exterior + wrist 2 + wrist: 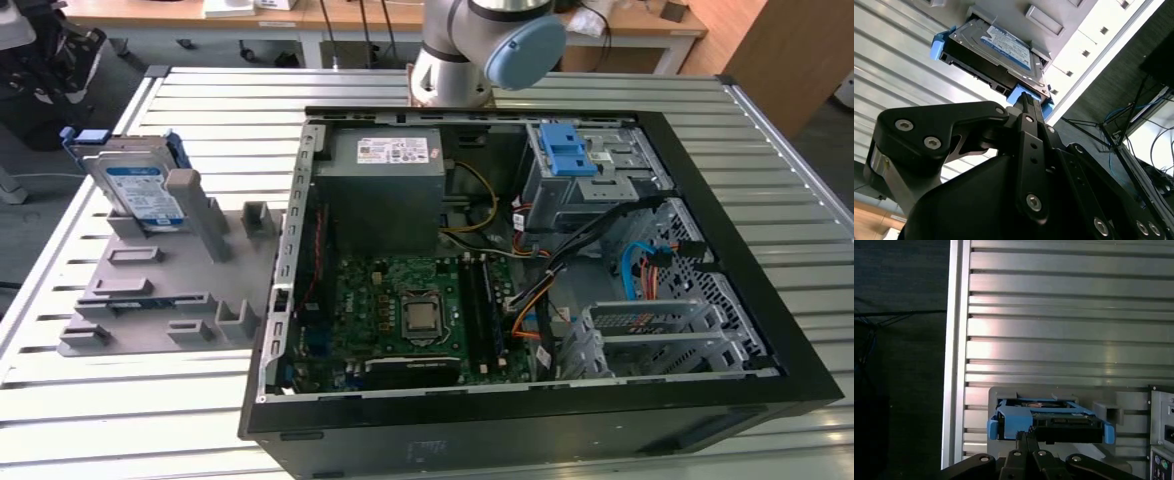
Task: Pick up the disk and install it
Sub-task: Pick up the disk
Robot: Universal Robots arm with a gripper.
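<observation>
Entry: disk point(140, 192), upright in grey stand point(160, 290), at exterior view's left of open computer case point(534, 415) (neither lifted nor installed); gripper point(1027, 436), fingers pressed together, holding nothing, pointed toward disk's blue end.

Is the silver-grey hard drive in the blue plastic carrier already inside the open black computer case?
No, the silver-grey hard drive stands upright in the grey plastic holder, outside the black computer case.

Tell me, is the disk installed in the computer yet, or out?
Out: the disk stands on edge in the grey holder on the table, beside the open computer case.
</observation>
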